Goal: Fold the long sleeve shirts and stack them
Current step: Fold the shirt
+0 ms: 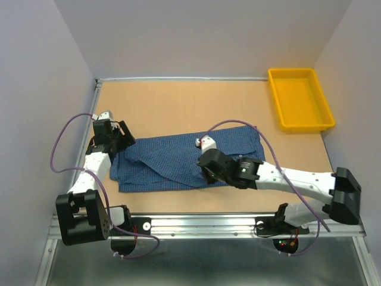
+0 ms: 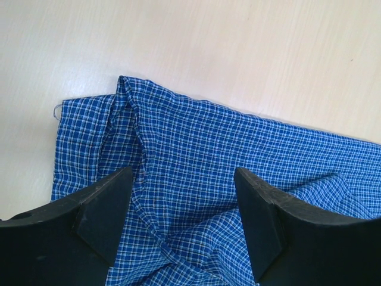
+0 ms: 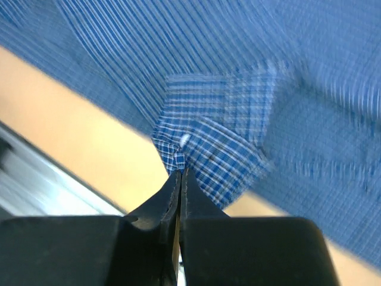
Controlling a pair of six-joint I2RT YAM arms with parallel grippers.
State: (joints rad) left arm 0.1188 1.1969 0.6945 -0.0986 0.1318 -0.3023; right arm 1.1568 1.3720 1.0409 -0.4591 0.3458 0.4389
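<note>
One of the long sleeve shirts (image 1: 166, 161), blue check cloth, lies spread and partly folded across the middle of the table. My left gripper (image 1: 122, 138) hovers open over its left end; in the left wrist view the black fingers (image 2: 101, 208) stand wide apart above wrinkled cloth (image 2: 196, 149), holding nothing. My right gripper (image 1: 205, 174) is at the shirt's near edge. In the right wrist view its jaws (image 3: 180, 173) are pressed together, pinching the corner of a cuff (image 3: 220, 158) with a small white button (image 3: 184, 140). That view is blurred.
A yellow tray (image 1: 300, 98) stands at the back right of the wooden table (image 1: 178, 107). White walls close the left, back and right sides. A metal rail (image 1: 208, 225) with the arm bases runs along the near edge.
</note>
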